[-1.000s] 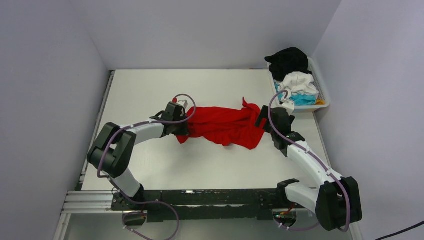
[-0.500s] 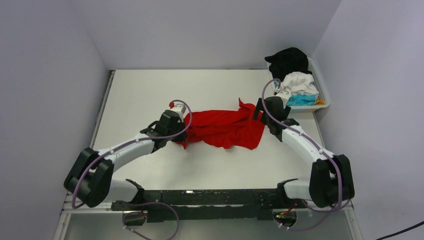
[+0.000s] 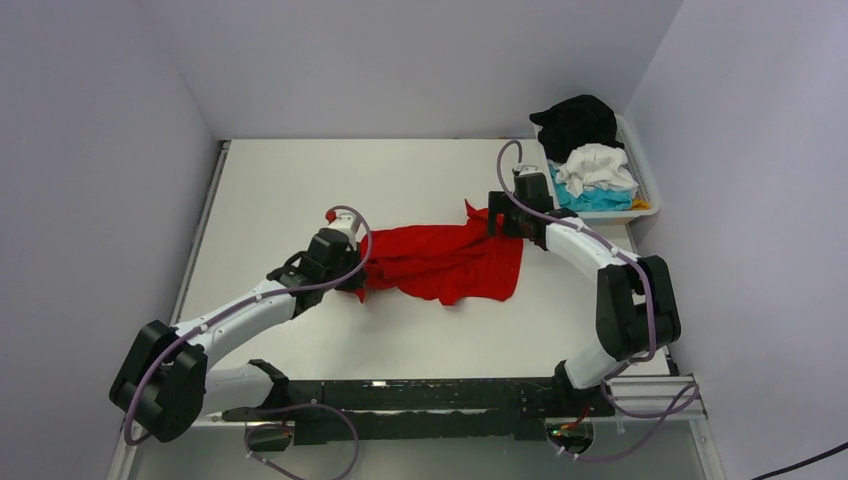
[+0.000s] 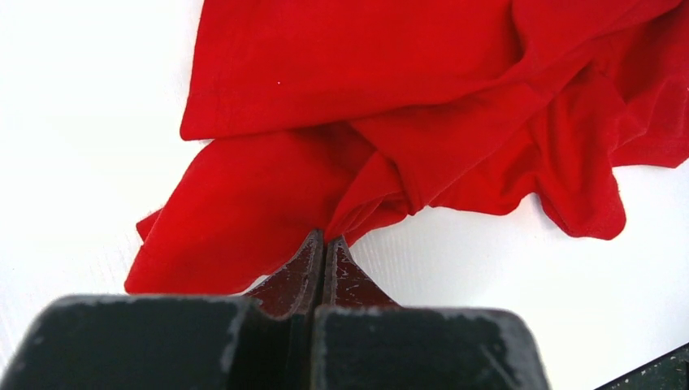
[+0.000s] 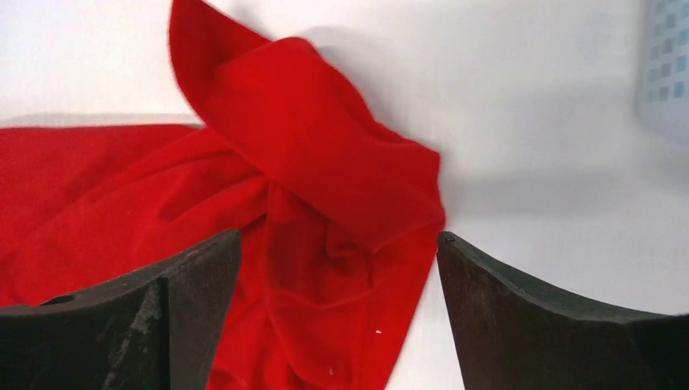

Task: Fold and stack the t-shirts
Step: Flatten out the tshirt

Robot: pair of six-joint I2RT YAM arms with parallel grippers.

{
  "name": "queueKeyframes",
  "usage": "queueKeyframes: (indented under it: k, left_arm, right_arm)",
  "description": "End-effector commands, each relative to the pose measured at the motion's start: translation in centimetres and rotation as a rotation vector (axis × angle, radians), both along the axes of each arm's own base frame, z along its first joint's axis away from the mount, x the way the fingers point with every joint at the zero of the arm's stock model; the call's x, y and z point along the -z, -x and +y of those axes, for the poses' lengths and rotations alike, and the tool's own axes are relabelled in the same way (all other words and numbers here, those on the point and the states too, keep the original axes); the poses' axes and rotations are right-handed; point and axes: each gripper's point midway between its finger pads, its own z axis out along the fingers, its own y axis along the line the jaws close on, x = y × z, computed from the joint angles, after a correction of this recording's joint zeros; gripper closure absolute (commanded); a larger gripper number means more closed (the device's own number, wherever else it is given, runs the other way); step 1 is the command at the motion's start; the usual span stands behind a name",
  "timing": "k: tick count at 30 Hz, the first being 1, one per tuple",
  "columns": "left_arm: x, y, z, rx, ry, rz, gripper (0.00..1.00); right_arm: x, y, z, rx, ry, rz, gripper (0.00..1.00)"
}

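A bright red soft cloth t-shirt (image 3: 440, 262) lies rumpled and stretched sideways in the middle of the white surface (image 3: 300, 190), between the two arms. The left fingers (image 4: 325, 252) are pressed together at its left end, with a bunched fold of the red cloth pinched at their tips. Creases fan out from that spot, and the rest of the shirt lies rumpled and folded over beyond it.

At the shirt's far right corner, the right fingers (image 5: 195, 276) stand wide apart above a raised red flap. The flap lies below the gap and neither finger closes on it.

Well to the right, a white plastic slatted basket (image 3: 648, 190) holds a black t-shirt (image 3: 575, 122), a white t-shirt (image 3: 597, 165) and a turquoise t-shirt (image 3: 600, 199), heaped together unfolded.
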Motion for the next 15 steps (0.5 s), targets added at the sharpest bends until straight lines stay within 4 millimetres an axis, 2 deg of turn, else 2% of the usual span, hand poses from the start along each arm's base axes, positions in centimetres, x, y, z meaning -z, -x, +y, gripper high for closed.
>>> queueKeyframes:
  k: [1,5,7,8,9,10,12,15]
  left_arm:
    - [-1.6,-0.7,-0.5,-0.007,0.032,-0.043,1.00]
    - [-1.5,-0.6,-0.4,-0.017,0.037,-0.045,1.00]
    - [-1.6,-0.7,-0.3,-0.021,0.034,-0.048,1.00]
    - [-1.6,-0.7,-0.2,-0.027,0.030,-0.048,1.00]
    - [-1.6,-0.8,0.0,-0.034,0.024,-0.048,1.00]
    - [-1.7,-0.9,0.2,-0.044,0.015,-0.051,1.00]
    - [-2.3,-1.2,0.6,-0.069,0.006,-0.069,1.00]
    - [-5.2,-2.4,1.1,-0.105,0.002,-0.149,1.00]
  right_arm:
    - [0.5,0.6,2.2,-0.089,-0.094,0.016,0.10]
    - [2.6,0.1,0.4,0.020,-0.040,0.030,0.13]
    - [3.5,0.0,0.3,0.040,-0.039,0.040,0.17]
    - [3.9,0.0,0.5,0.041,-0.049,0.046,0.27]
    - [4.0,-0.1,0.6,0.042,-0.054,0.047,0.45]
    - [3.8,-0.3,0.6,0.048,-0.055,0.045,0.59]
    - [2.6,-0.6,0.1,0.072,-0.037,0.025,0.79]
    - [-1.3,-0.9,0.0,0.067,-0.036,-0.040,0.92]
